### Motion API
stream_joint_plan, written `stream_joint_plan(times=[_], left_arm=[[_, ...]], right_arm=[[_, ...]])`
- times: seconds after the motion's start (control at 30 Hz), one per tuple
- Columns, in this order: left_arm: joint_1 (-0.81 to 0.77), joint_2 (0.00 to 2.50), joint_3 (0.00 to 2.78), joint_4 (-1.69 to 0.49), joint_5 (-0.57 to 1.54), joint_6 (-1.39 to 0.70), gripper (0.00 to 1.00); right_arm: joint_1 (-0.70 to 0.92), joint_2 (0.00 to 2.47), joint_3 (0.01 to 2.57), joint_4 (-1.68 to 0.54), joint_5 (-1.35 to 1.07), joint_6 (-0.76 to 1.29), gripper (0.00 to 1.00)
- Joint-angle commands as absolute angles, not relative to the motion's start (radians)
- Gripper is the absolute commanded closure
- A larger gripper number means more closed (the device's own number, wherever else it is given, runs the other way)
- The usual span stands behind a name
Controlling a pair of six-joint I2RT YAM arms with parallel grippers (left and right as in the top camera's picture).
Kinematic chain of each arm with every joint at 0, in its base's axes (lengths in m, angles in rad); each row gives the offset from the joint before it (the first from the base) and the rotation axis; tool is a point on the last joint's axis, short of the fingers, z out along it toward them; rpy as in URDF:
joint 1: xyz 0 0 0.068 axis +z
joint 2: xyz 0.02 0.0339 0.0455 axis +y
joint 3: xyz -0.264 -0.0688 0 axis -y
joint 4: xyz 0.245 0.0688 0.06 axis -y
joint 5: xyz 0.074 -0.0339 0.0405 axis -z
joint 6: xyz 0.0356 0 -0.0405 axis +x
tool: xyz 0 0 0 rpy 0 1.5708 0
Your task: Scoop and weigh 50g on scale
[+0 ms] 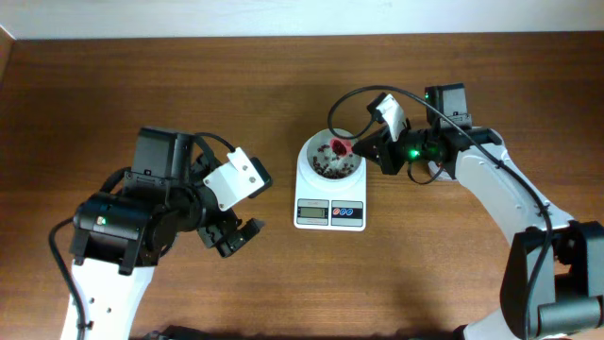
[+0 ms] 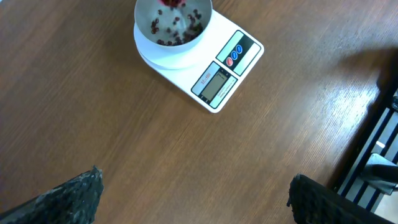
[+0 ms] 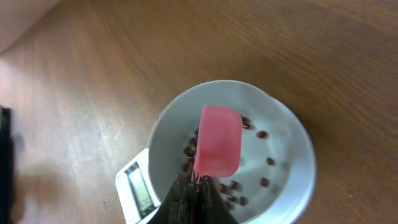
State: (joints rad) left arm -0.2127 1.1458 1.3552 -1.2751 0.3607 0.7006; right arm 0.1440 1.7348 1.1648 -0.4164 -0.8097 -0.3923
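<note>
Now the right end effector (image 1: 366, 149), pinching a pink scoop (image 3: 217, 142), seems to be tipping beans (image 1: 330, 171) into the bowl (image 1: 304, 161) of the scale (image 1: 330, 200) in the middle of the desk (image 1: 142, 76), while the left end effector (image 1: 236, 238) sits spread wide at near left; the next move likely calls for reading the display (image 1: 312, 213).

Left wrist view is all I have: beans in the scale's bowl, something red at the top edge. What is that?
Observer: A pink scoop, poised over the bowl.
Operator: What's holding it?
Observer: The right end effector, shut on its handle.
Operator: Coming in from where?
Observer: From the right side of the scale, at the bowl end rather than the display end.
</note>
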Motion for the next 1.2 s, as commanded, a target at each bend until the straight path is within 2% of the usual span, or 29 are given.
stream_joint_plan(times=[0.0,0.03,0.07,0.13,0.23,0.3,0.33,0.4,0.43,0.5,0.53,0.57,0.6,0.63,0.67,0.7,0.77,0.8,0.87,0.97,1.03,1.17], left_arm=[[-0.207,1.142,1.348,-1.274,0.378,0.720,0.01],[-0.207,1.142,1.348,-1.274,0.377,0.720,0.01],[-0.207,1.142,1.348,-1.274,0.378,0.720,0.01],[-0.207,1.142,1.348,-1.274,0.378,0.720,0.01],[-0.207,1.142,1.348,-1.274,0.378,0.720,0.01],[-0.207,1.142,1.348,-1.274,0.378,0.720,0.01],[-0.207,1.142,1.348,-1.274,0.378,0.720,0.01],[-0.207,1.142,1.348,-1.274,0.377,0.720,0.01],[-0.207,1.142,1.348,-1.274,0.378,0.720,0.01],[-0.207,1.142,1.348,-1.274,0.378,0.720,0.01],[-0.207,1.142,1.348,-1.274,0.378,0.720,0.01],[-0.207,1.142,1.348,-1.274,0.378,0.720,0.01],[-0.207,1.142,1.348,-1.274,0.377,0.720,0.01],[-0.207,1.142,1.348,-1.274,0.378,0.720,0.01],[-0.207,1.142,1.348,-1.274,0.378,0.720,0.01],[-0.207,1.142,1.348,-1.274,0.377,0.720,0.01],[-0.207,1.142,1.348,-1.274,0.377,0.720,0.01],[-0.207,1.142,1.348,-1.274,0.378,0.720,0.01],[-0.207,1.142,1.348,-1.274,0.378,0.720,0.01],[-0.207,1.142,1.348,-1.274,0.378,0.720,0.01],[-0.207,1.142,1.348,-1.274,0.377,0.720,0.01],[-0.207,1.142,1.348,-1.274,0.378,0.720,0.01]], right_arm=[[0.145,1.735,1.168,-0.430,-0.812,-0.390,0.96],[0.145,1.735,1.167,-0.430,-0.923,-0.419,0.96],[0.145,1.735,1.167,-0.423,-0.929,-0.470,0.96],[0.145,1.735,1.168,-0.409,-0.752,-0.426,0.96],[0.145,1.729,1.168,-0.411,-0.955,-0.455,0.96],[0.145,1.729,1.168,-0.397,-0.766,-0.442,0.96],[0.145,1.726,1.168,-0.405,-0.764,-0.409,0.96],[0.145,1.723,1.168,-0.417,-0.968,-0.444,0.96],[0.145,1.723,1.168,-0.406,-0.970,-0.485,0.96],[0.145,1.723,1.168,-0.392,-0.735,-0.440,0.96],[0.145,1.717,1.168,-0.404,-0.773,-0.395,0.96],[0.145,1.713,1.168,-0.415,-0.916,-0.424,0.96],[0.145,1.713,1.168,-0.413,-0.962,-0.464,0.96],[0.146,1.714,1.168,-0.402,-0.913,-0.485,0.96],[0.146,1.713,1.168,-0.400,-0.743,-0.450,0.96],[0.146,1.710,1.168,-0.413,-0.731,-0.406,0.96],[0.146,1.708,1.167,-0.438,-0.910,-0.466,0.96],[0.146,1.708,1.167,-0.431,-0.869,-0.505,0.96],[0.150,1.706,1.168,-0.429,-0.669,-0.451,0.96],[0.152,1.700,1.168,-0.427,-0.910,-0.496,0.96],[0.154,1.699,1.168,-0.403,-0.727,-0.461,0.96],[0.175,1.679,1.173,-0.411,-0.878,-0.441,0.96]])
